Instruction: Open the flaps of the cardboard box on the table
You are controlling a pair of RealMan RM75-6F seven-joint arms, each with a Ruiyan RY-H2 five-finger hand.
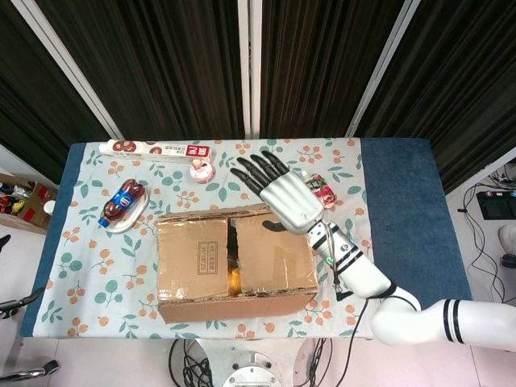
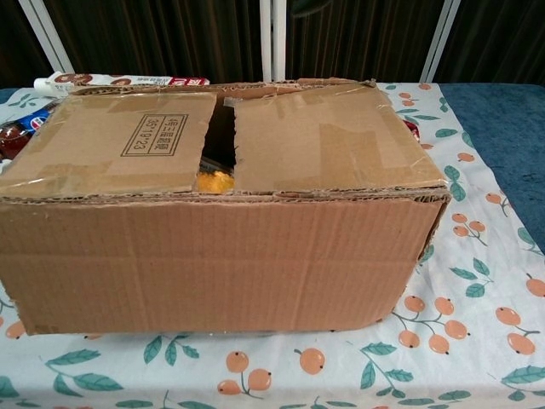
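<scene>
The cardboard box [image 1: 234,262] sits mid-table and fills the chest view [image 2: 221,247]. Its two top flaps lie flat with a dark gap between them, and something yellow [image 2: 215,180] shows in that gap. The far flap [image 1: 214,214] shows only as a thin strip along the back edge. My right hand [image 1: 286,200] hovers over the box's far right corner with its fingers spread toward the upper left, holding nothing. The chest view shows only a dark fingertip of this hand at its top edge. My left hand appears only at the far left edge of the head view.
A cola bottle on a small plate [image 1: 122,201] lies left of the box. Along the table's back edge are a long snack box [image 1: 157,148] and a pink cup [image 1: 201,170]. A red packet [image 1: 321,189] lies beside my right hand.
</scene>
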